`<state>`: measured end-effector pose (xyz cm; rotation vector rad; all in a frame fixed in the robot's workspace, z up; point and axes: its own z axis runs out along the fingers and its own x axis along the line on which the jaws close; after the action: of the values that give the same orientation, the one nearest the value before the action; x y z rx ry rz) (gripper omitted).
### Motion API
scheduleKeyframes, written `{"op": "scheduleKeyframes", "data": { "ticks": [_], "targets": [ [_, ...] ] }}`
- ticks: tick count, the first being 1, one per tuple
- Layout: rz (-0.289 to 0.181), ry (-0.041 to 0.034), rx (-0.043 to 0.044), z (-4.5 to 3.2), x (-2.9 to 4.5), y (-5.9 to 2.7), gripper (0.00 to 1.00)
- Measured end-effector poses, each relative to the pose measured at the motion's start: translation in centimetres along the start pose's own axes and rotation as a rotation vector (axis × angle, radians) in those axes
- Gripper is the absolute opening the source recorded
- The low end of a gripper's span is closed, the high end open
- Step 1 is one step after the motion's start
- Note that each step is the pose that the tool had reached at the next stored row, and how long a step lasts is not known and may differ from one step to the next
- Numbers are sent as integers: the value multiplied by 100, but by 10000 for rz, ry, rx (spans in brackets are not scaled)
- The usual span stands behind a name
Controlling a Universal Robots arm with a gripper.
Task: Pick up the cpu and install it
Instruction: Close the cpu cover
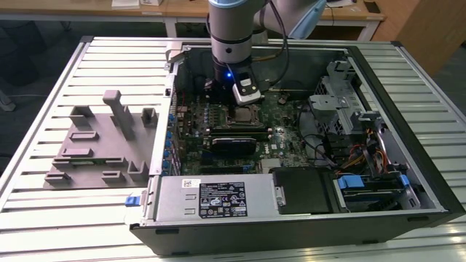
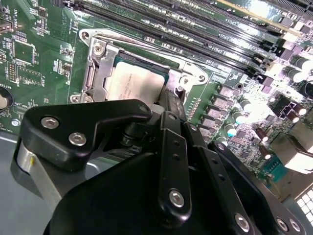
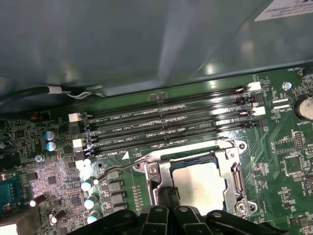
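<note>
The cpu (image 3: pixel 199 182) lies flat inside the square metal socket frame (image 3: pixel 234 169) on the green motherboard; it also shows in the second wrist view (image 2: pixel 134 82) and, small, in the exterior view (image 1: pixel 241 115). My gripper (image 1: pixel 247 98) hangs straight down into the open computer case, just above the socket. In both wrist views its black fingertips (image 3: pixel 168 196) come together at one edge of the cpu, beside its silvery top plate (image 2: pixel 172 100). Nothing sits between them. Whether they touch the chip or the frame cannot be made out.
Memory slots (image 3: pixel 171 125) run alongside the socket, with capacitors (image 3: pixel 88 185) next to it. A black card (image 1: pixel 233 144) sits below the socket, and the power supply (image 1: pixel 211 197) and drive cage (image 1: pixel 364 185) fill the case's near side. A grey tray (image 1: pixel 95 147) lies on the slatted table at the exterior view's left.
</note>
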<state>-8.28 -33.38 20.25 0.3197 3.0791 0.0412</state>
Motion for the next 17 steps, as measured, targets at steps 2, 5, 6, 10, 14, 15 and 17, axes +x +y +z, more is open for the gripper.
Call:
{"op": "scheduleKeyframes", "data": {
  "ticks": [2,5,6,10,14,15,17],
  "targets": [
    [-1,0,0,11,18,-4,11],
    [0,0,-2,20,21,-4,11],
    [-1,0,0,21,22,-5,11],
    [-1,1,1,31,23,-6,11],
    [0,0,-1,35,24,-5,11],
    [-1,-1,-3,38,23,-5,11],
    [0,1,0,42,24,-6,11]
  ]
}}
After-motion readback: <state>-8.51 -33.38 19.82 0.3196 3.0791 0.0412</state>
